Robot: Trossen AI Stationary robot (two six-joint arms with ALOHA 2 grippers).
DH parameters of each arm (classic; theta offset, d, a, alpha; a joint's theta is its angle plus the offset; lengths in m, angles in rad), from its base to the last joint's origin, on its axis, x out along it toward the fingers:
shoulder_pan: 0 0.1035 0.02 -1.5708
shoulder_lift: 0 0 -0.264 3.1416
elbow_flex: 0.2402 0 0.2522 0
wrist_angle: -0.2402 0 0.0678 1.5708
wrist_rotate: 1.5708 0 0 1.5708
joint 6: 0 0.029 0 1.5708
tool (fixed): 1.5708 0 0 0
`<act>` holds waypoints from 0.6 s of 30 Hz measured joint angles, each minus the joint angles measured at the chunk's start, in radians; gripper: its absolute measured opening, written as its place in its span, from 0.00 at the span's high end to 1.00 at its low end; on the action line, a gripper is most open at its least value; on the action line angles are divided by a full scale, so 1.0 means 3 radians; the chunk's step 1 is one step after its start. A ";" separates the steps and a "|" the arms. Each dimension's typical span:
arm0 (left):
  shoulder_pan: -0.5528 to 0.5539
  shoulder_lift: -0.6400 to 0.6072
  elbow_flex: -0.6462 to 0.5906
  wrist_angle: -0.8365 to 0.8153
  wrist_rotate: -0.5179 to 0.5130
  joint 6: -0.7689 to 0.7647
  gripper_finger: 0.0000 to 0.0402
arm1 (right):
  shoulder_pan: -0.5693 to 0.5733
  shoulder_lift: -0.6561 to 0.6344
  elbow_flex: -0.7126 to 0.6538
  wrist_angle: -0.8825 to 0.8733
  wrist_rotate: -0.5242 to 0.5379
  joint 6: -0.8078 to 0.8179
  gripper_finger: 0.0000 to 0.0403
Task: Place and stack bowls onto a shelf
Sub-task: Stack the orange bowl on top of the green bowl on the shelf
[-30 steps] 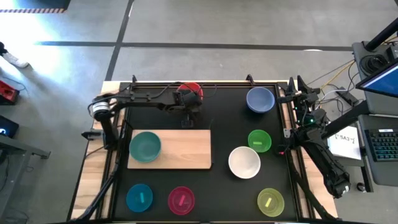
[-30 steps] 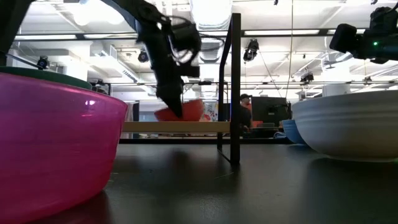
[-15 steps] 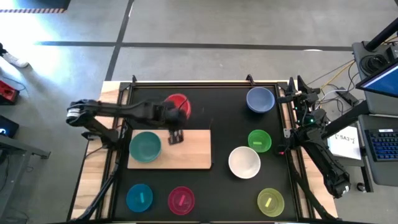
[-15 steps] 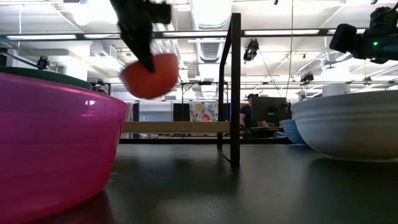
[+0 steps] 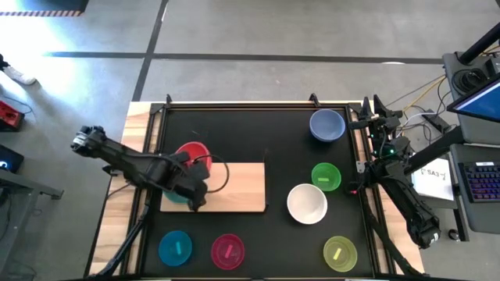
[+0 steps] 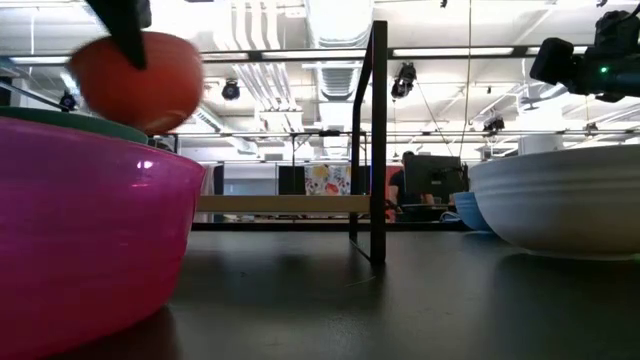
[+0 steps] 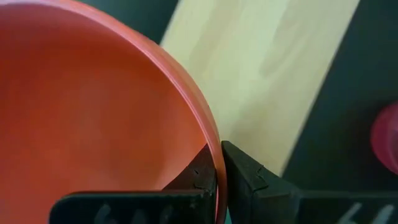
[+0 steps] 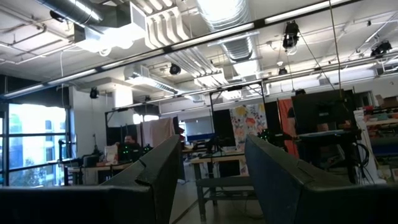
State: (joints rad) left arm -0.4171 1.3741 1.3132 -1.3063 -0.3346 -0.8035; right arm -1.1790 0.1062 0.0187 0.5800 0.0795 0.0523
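Note:
My left gripper [image 7: 219,168] is shut on the red bowl [image 5: 191,154], which hangs in the air over the left end of the wooden shelf [image 5: 238,187]. The dark green bowl [image 5: 170,197] stands on that end of the shelf, mostly hidden under my left arm; its rim [image 6: 90,122] shows behind the magenta bowl in the low view. The red bowl [image 6: 135,80] floats above it there. My right gripper [image 8: 211,180] is open and waits at the table's right edge, pointing out into the room. My left gripper pinches the red bowl's rim [image 7: 214,152] on the bowl's near side. One finger [image 7: 198,177] is inside the bowl and the other finger [image 7: 249,177] is outside. The bowl is lifted clear, opening upward, over the shelf.
The blue bowl [image 5: 326,126], green bowl [image 5: 326,176], white bowl [image 5: 307,204] and yellow-green bowl [image 5: 340,254] stand on the black table's right half. The cyan bowl [image 5: 175,248] and magenta bowl [image 5: 227,250] stand by the near edge. The shelf's right half is bare.
My left gripper has carried the red bowl from the far middle of the table toward the near left, raising it off the tabletop. It now hangs over the shelf's left end, above the dark green bowl.

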 joint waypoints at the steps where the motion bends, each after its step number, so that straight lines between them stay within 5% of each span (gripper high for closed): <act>1: -0.0054 -0.0005 0.0000 -0.0052 0.0050 -0.0121 1.00 | 0.0001 0.0000 0.0000 0.0001 0.0000 -0.0001 0.58; 8: -0.0291 0.0009 0.0000 -0.0167 0.0442 -0.0716 1.00 | 0.0000 0.0000 0.0000 0.0000 0.0000 0.0000 0.58; 18: -0.0354 0.0157 -0.0017 -0.0287 0.0564 -0.0871 0.99 | 0.0001 0.0000 -0.0001 0.0000 0.0000 -0.0001 0.58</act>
State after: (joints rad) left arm -0.5232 1.4212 1.3082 -1.3924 -0.1654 -1.0649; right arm -1.1786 0.1062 0.0185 0.5800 0.0795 0.0522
